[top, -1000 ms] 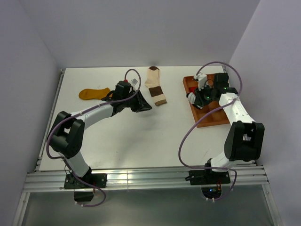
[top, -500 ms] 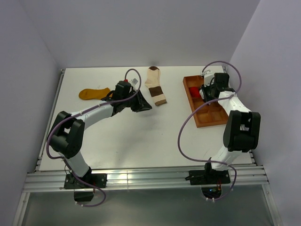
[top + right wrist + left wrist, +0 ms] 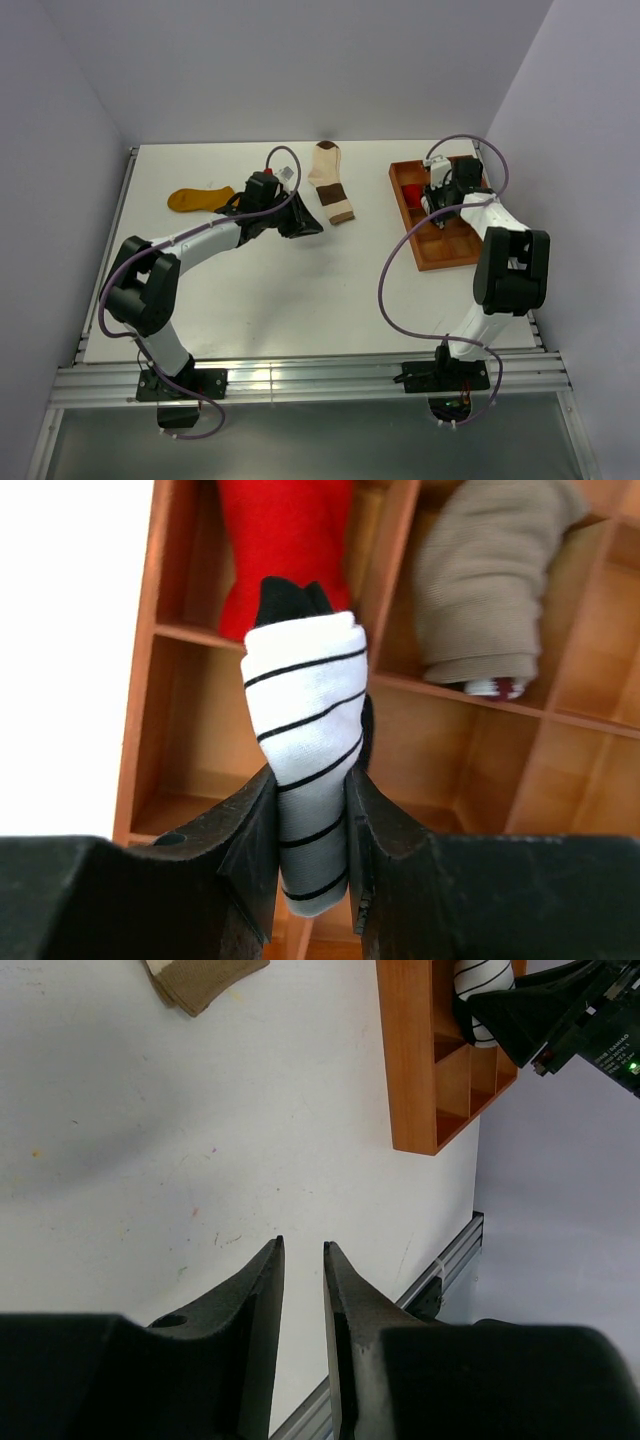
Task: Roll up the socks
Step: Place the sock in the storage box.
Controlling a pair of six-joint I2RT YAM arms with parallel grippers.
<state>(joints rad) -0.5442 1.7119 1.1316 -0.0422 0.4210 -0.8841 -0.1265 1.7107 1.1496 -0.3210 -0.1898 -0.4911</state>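
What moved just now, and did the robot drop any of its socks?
The right gripper, shut on the rolled striped sock, swung a little to the right and farther back over the orange tray. It did not let the sock go. The left gripper, the mustard sock and the cream sock stayed where they were.

White links, black joints and bases on left arm (image 3: pixel 200 238) and right arm (image 3: pixel 497 222); purple cable (image 3: pixel 381 295) loops along each. Left claw (image 3: pixel 302 1247), right claw (image 3: pixel 310 780): matte black tapered fingers (image 3: pixel 255 1330).
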